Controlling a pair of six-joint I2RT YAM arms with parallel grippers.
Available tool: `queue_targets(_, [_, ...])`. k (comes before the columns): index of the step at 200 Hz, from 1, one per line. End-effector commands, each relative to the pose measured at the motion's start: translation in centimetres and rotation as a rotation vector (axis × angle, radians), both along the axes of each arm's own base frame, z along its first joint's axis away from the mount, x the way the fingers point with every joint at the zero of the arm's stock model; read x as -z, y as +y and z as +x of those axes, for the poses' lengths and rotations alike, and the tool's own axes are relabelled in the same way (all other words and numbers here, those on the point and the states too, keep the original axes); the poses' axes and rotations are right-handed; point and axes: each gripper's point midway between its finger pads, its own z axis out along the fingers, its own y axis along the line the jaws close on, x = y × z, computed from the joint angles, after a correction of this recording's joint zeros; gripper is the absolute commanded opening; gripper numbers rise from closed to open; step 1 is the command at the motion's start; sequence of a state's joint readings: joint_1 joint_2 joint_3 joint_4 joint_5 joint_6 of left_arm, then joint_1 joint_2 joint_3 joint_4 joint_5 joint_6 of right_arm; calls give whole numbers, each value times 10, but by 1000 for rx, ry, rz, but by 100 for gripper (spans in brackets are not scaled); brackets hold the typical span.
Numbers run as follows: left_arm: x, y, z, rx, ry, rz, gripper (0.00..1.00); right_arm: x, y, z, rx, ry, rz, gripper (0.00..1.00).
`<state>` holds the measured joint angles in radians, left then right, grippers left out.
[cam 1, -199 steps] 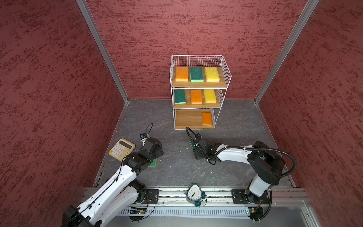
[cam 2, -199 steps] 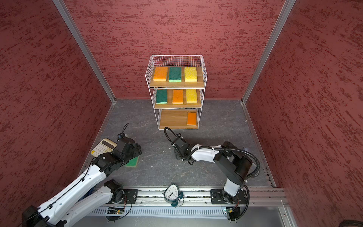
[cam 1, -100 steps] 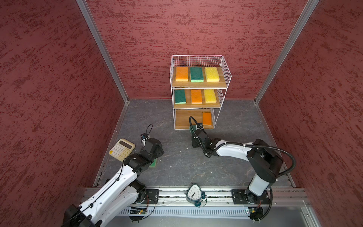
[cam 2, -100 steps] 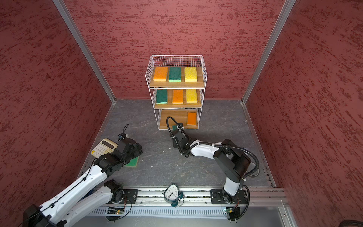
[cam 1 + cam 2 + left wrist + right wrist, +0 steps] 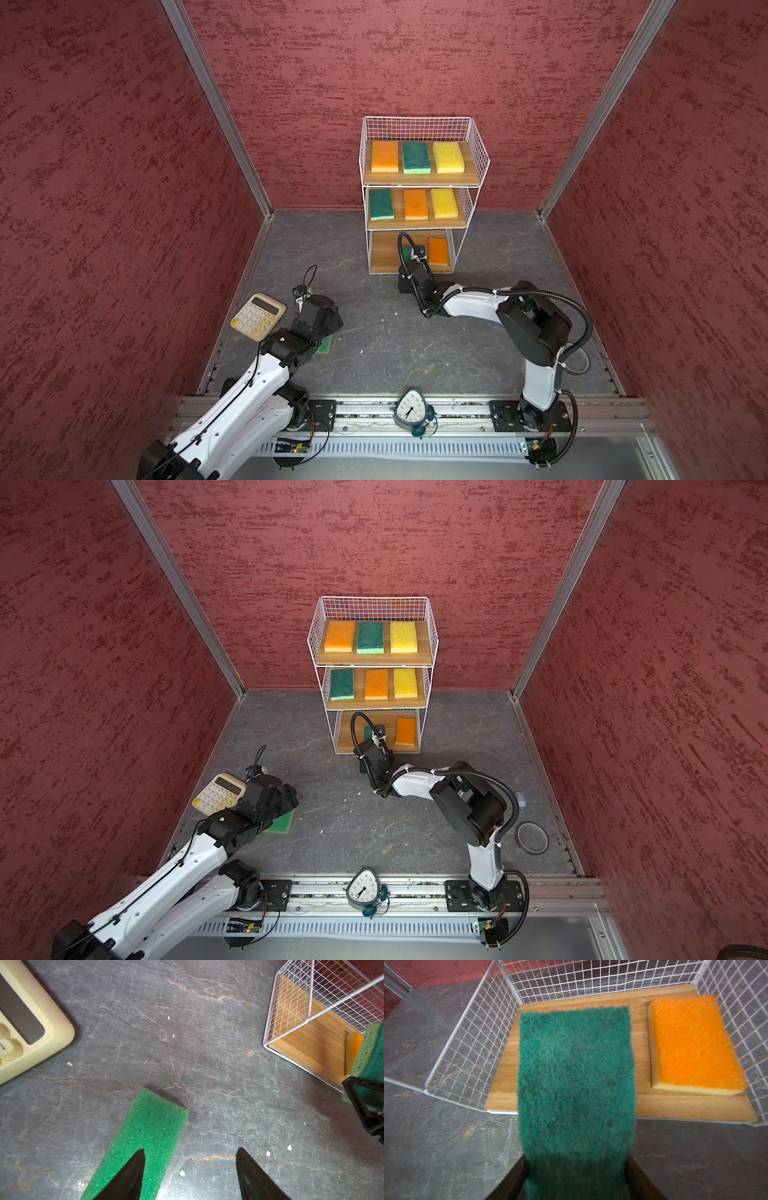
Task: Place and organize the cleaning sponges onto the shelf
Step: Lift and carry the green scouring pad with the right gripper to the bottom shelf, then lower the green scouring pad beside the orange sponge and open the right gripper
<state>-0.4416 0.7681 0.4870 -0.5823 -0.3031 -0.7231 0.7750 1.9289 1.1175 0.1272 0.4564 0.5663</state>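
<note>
The shelf (image 5: 417,121) stands at the back wall, a white wire rack with three wooden tiers. Its top and middle tiers each carry an orange, a green and a yellow sponge. On the bottom tier lies one orange sponge (image 5: 691,1043) at the right. My right gripper (image 5: 575,1167) is shut on a dark green sponge (image 5: 575,1084), held over the front middle of that bottom board. My left gripper (image 5: 190,1153) is open low over the floor. Another green sponge (image 5: 145,1136) lies flat on the floor, with one finger above it and the other over bare floor.
A cream calculator (image 5: 258,316) sits on the floor just left of the left gripper. A small clock (image 5: 409,411) stands on the front rail. A tape ring (image 5: 531,837) lies at the right floor edge. Wire walls close the shelf's sides and back.
My right gripper has carried the dark green sponge forward from the mid floor to the bottom tier's front. The left arm has barely moved.
</note>
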Motion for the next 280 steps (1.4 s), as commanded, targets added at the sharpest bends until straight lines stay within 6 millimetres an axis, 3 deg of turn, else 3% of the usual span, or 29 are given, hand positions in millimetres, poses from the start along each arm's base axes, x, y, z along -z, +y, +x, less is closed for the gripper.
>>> queue_targets(1, [-2, -2, 6, 18, -18, 0, 70, -10, -3, 18, 40, -90, 15, 59])
queue_targets(115, [12, -5, 20, 24, 14, -16, 70, -2, -18, 65, 115, -119, -8, 60])
queue_targets(280, [22, -3, 25, 9, 31, -40, 70, 24, -16, 85, 115, -65, -49, 63])
